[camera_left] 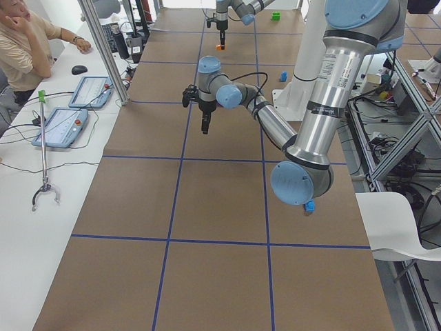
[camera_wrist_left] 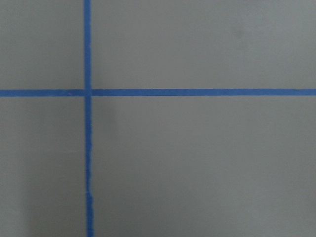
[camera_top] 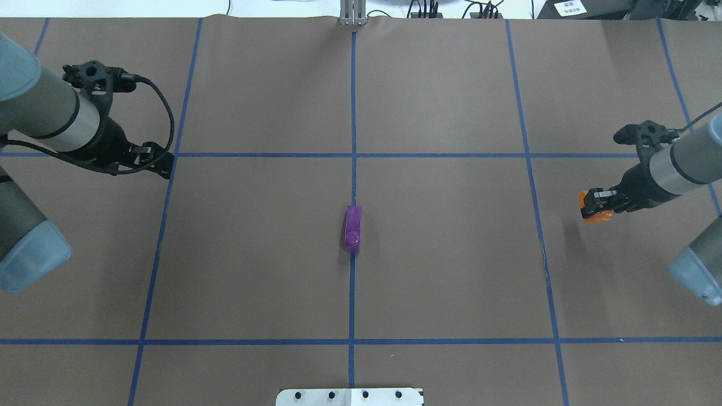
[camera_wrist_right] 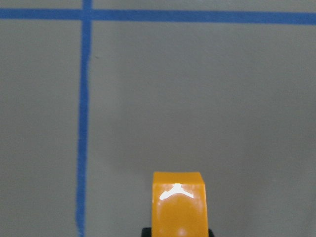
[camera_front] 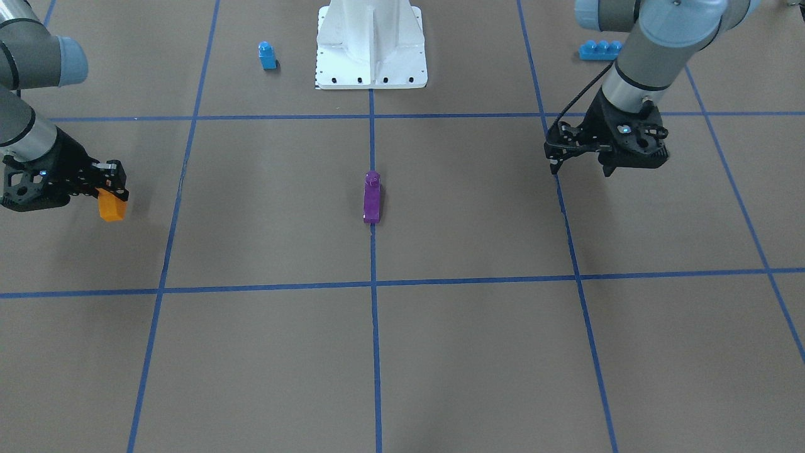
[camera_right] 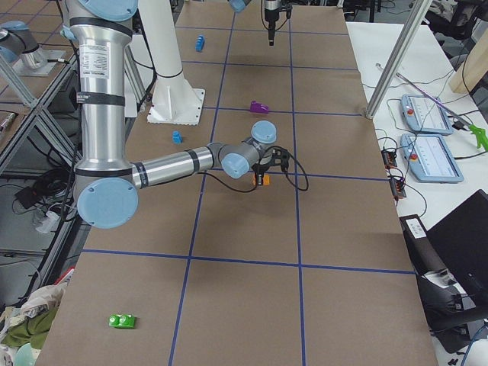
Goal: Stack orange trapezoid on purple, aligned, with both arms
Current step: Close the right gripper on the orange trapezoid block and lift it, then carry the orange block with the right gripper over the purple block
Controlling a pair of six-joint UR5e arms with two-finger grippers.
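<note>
Overhead exterior view gave me the plainest look at the brown paper-covered table (camera_top: 451,270), so I read it from left to right. At the left, the left gripper (camera_top: 163,167) hung with its tip pointing down, just beside a crossing of the blue tape lines (camera_top: 352,293). Its fingers were wide apart. Its wrist camera caught only paper and that tape crossing.

In the middle lay the purple block (camera_top: 353,228), flat on the table and stretched along the centre tape line, its stud at the end nearer the robot's white base pedestal (camera_top: 350,397). It sat well apart from both grippers, roughly between them.

At the right, the right gripper (camera_top: 597,204) had its fingers clamped on the orange trapezoid (camera_top: 599,217), which stuck out below the fingertips. The right wrist camera showed the block's glossy orange face with a bit of black finger at each side. Whether the block touched the paper I could not make out.

From across the table, a small blue single-stud block (camera_front: 268,55) stood left of the pedestal. A long blue brick (camera_front: 600,50) lay far to the right, partly hidden behind the left arm (camera_front: 654,56).
</note>
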